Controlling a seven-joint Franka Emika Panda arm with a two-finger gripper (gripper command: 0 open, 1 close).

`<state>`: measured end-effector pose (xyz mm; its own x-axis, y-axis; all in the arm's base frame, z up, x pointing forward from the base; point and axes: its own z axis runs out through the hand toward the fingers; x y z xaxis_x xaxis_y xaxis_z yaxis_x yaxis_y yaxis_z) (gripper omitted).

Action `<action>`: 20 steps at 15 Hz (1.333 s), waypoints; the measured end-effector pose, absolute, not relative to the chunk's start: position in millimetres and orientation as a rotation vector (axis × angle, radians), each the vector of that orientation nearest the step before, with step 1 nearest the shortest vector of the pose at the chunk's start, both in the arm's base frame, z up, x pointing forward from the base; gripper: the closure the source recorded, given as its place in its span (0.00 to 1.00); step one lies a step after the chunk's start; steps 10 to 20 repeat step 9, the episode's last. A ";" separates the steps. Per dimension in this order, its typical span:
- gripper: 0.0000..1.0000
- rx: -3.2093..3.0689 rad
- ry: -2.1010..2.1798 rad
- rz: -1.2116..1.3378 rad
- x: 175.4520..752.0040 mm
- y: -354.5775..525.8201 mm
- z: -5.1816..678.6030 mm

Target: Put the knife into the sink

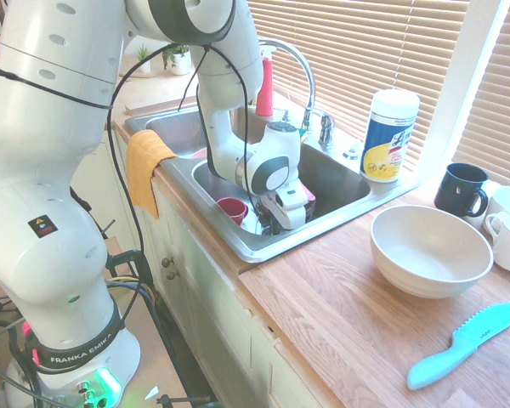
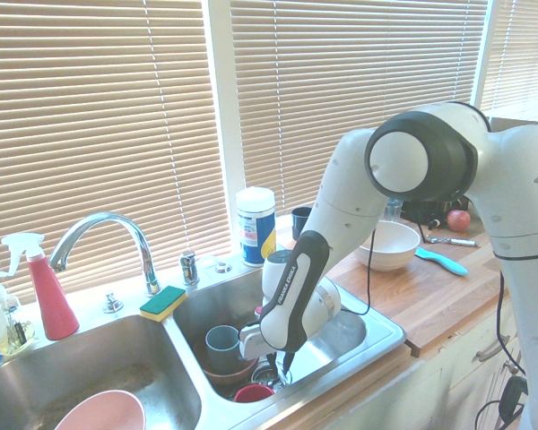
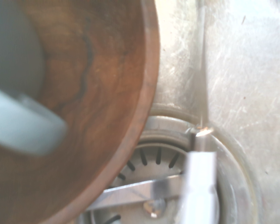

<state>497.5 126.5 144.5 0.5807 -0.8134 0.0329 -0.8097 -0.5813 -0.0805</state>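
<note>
My gripper hangs low inside the right basin of the stainless-steel sink, just above the drain. In the wrist view, a slim silvery knife rises from the lower edge over the drain strainer, its thin blade running on along the basin floor. Neither exterior view shows the knife, so I cannot tell whether it is held or lying there. A brown wooden bowl with a grey cup in it sits right beside the drain.
A red cup stands in the same basin and a pink dish in the other. The curved tap and a sponge are behind. On the wooden counter are a white bowl, a turquoise plastic knife and mugs.
</note>
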 end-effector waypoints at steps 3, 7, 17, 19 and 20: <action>0.00 -2.743 1.409 -0.138 488.5 119.2 165.2; 0.00 -2.775 1.387 -0.135 483.5 112.4 237.0; 0.00 -2.795 1.333 -0.145 479.2 113.5 292.2; 0.00 -2.795 1.333 -0.145 479.2 113.5 292.2; 0.00 -2.795 1.333 -0.145 479.2 113.5 292.2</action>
